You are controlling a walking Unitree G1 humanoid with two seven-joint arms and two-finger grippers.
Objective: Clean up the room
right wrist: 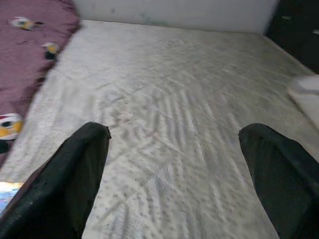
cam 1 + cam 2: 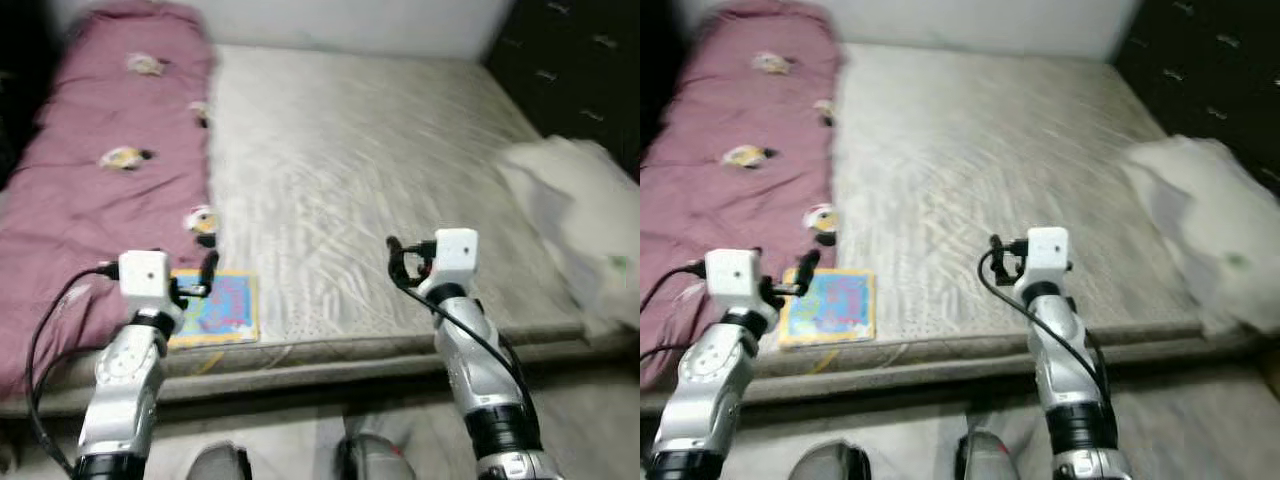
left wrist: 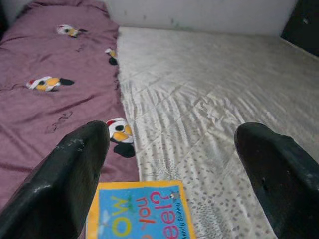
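A: Eyes on the picture book, lying flat at the near edge of the bed, half on the purple blanket, half on the pale mattress.

B: How will it handle?

A: My read: thin, light, probably stiff covers, glossy and slick. Flat on soft bedding, there's no lip to get under. Best bet is the edge nearest the robot, at the book's 6 o'clock, one finger sliding beneath.

B: And the pincers?

A: Left pincer is released, fingers spread wide, hovering well above the book. Right pincer is also released, over bare mattress, well apart from the book.

B: Anything else around?

A: A white pillow out at 3 o'clock, hanging off the bed's edge.
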